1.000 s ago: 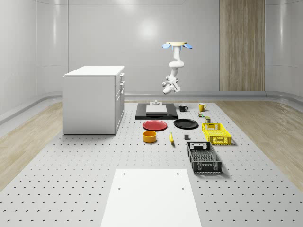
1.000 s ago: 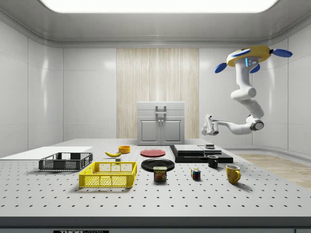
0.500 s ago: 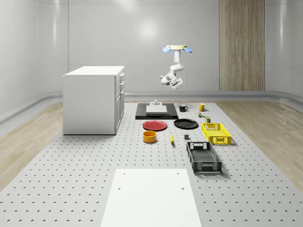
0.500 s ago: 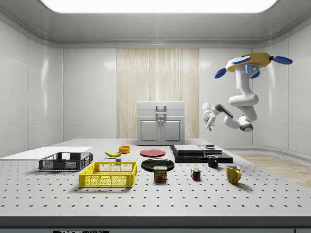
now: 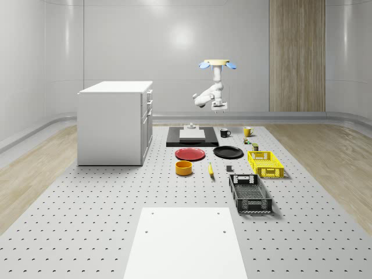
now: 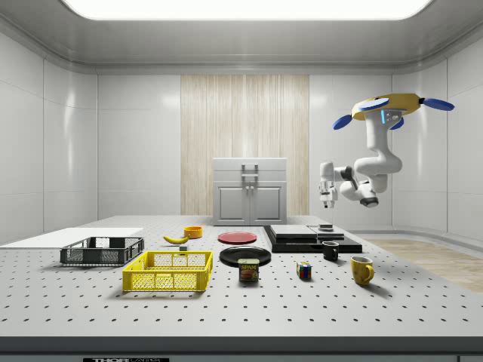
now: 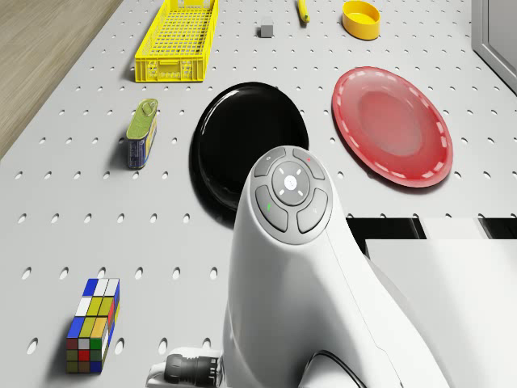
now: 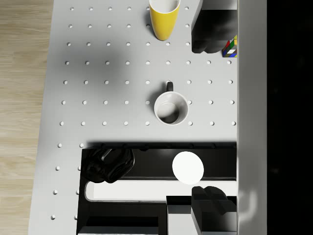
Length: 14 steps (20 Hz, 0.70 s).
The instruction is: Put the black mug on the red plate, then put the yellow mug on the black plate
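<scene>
1. Currently the drone [image 6: 392,105] hovers high over the far end of the table [image 5: 87,203], roughly above the mugs. The arm is folded beneath it, w/ the gripper [image 6: 326,197] pointing down, well above the tabletop.
2. Gripper state: in the wrist view the two dark fingers [image 8: 210,34] sit wide apart, nothing btwn them. So it's spread and carrying nothing.
3. Black mug [image 8: 171,107] stands upright on the table, mouth up, just beside the edge of the black slab [image 5: 174,142]. It's not on the red plate [image 5: 190,154] yet.
4. Yellow mug [image 8: 164,19] is upright too, near the black mug but apart from it. The black plate [image 5: 228,152] is bare, next to the red one.
5. Key relation: the black mug lies almost straight below the gripper, only a little off the line btwn the fingers. Its handle sticks out toward the yellow mug, i.e. approx along the fingers' closing axis.
6. Judgement: step 1 is at the approach stage. Next move prob. needs a small sideways correction, then a long descent to pinch the rim or wall w/o catching the handle.
7. Risk: the slab edge is close to the mug, so one finger has little room on that side.
</scene>
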Available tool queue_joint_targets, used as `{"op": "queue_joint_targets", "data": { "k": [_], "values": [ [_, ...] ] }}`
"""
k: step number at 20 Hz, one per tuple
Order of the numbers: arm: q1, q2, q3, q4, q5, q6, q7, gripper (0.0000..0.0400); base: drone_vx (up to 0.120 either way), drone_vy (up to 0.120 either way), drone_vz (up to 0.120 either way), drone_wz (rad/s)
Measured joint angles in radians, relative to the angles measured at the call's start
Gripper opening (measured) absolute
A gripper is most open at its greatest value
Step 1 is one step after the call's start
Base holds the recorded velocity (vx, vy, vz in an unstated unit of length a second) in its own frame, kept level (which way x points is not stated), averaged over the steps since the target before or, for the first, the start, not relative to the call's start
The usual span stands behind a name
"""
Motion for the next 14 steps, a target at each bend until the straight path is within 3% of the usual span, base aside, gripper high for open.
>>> {"op": "queue_joint_targets", "data": {
  "k": [11, 14],
  "values": [
    [-0.079, -0.07, 0.045, -0.002, 0.003, 0.015, 0.058, 0.04, 0.0, -0.007, -0.12, 0.0],
    [-0.089, -0.087, 0.052, -0.001, 0.01, 0.027, 0.066, 0.04, 0.0, 0.067, -0.12, 0.0]
  ]
}}
